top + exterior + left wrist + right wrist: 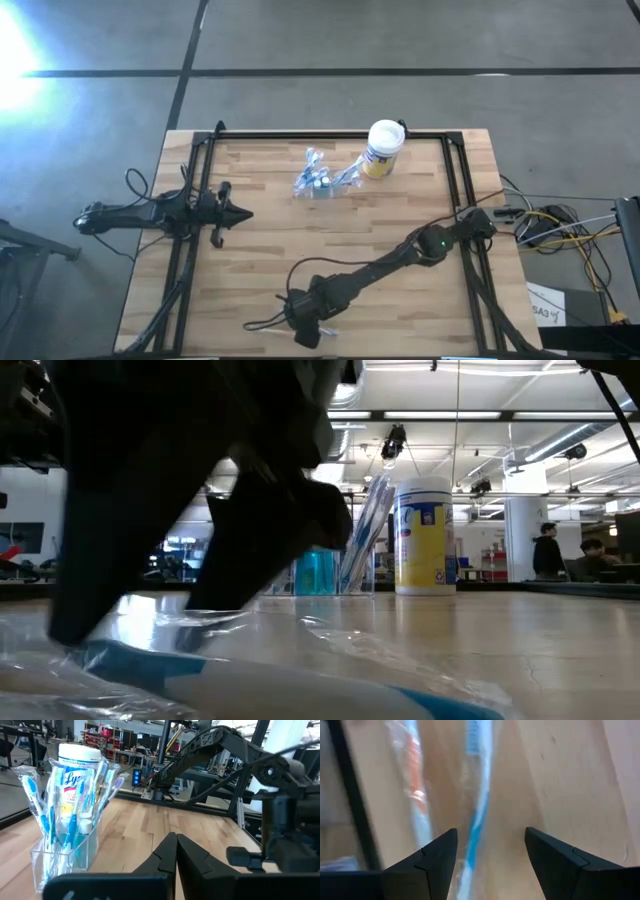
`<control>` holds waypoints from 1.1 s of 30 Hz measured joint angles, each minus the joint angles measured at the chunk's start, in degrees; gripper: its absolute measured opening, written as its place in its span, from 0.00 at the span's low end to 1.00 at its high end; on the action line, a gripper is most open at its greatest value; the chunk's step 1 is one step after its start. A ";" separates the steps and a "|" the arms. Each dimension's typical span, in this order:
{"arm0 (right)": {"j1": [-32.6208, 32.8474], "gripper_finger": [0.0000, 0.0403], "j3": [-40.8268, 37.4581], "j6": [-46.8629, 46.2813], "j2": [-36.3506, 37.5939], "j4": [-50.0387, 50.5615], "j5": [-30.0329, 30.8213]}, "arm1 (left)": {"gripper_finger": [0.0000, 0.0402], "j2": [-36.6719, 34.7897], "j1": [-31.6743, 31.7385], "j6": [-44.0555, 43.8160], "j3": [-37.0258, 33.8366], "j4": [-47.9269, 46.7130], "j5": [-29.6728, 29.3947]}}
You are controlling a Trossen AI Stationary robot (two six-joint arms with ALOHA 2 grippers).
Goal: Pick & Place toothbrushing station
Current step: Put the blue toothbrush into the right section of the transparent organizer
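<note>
The toothbrushing station (pixel 322 180) is a clear plastic holder full of toothbrushes, standing at the table's far middle. It also shows in the left wrist view (pixel 65 840) and in the low view (pixel 345 555). My right gripper (pixel 490 845) is open near the table's near edge (pixel 312 335), slanting down over two wrapped toothbrushes that lie on the wood. One toothbrush is blue (pixel 476 815), the other orange (pixel 415 780). The blue one runs between the fingers. My left gripper (pixel 175 857) waits shut and level at the table's left (pixel 236 213). My right gripper comes down slanting from above, with a finger (pixel 432 862) on either side of the blue toothbrush's clear wrapper (pixel 300 660), which lies flat on the table. I cannot tell whether the fingertips touch it.
A white canister (pixel 384 148) with a yellow label stands just right of the station. Black frame rails (pixel 330 135) run along the table's far edge and sides. Cables (pixel 560 225) hang off the right side. People (pixel 548 550) stand in the room behind the table.
</note>
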State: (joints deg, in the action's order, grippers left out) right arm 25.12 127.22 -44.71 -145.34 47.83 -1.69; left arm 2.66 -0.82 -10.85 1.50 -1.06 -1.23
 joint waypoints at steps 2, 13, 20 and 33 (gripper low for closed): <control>-0.12 0.56 -1.05 -0.12 -0.01 -0.26 0.05 | 0.04 0.02 0.00 -0.36 0.00 -0.02 0.00; -0.75 0.37 -2.08 2.82 0.23 0.77 2.03 | 0.03 0.13 -0.01 -1.35 -0.57 0.65 0.04; -1.80 0.08 -2.10 9.16 0.65 3.65 3.26 | 0.02 0.13 0.00 -1.35 -0.63 0.44 0.02; 0.60 0.04 -4.43 27.51 15.44 -1.02 17.37 | 0.05 0.17 -0.02 -1.18 -0.72 0.26 0.58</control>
State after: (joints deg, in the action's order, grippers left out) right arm 25.73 122.79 -17.19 -129.90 46.82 15.68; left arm 2.83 -0.84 -12.03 0.78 -0.80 -0.65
